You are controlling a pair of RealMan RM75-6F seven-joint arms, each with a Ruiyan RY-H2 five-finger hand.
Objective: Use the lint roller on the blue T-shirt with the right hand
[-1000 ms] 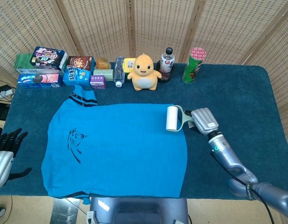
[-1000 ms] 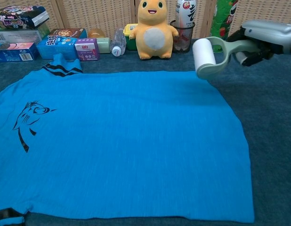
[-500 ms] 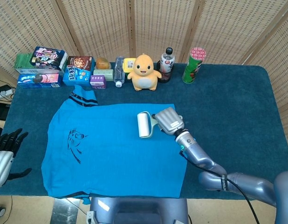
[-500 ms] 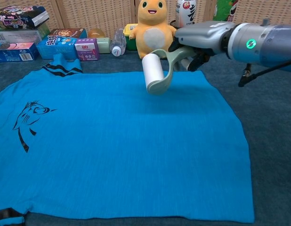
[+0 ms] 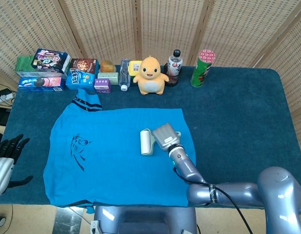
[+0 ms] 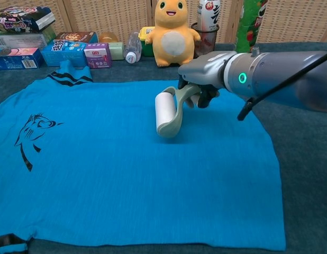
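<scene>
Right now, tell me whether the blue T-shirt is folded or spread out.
Spread out. The blue T-shirt lies flat on the table, sleeve and hem showing, with the lint roller over it.

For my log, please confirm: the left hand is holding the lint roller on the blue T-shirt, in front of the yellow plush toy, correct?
Not quite: the right hand holds the lint roller on the blue T-shirt, as the chest view shows. The left hand hovers over the table's edge.
</scene>
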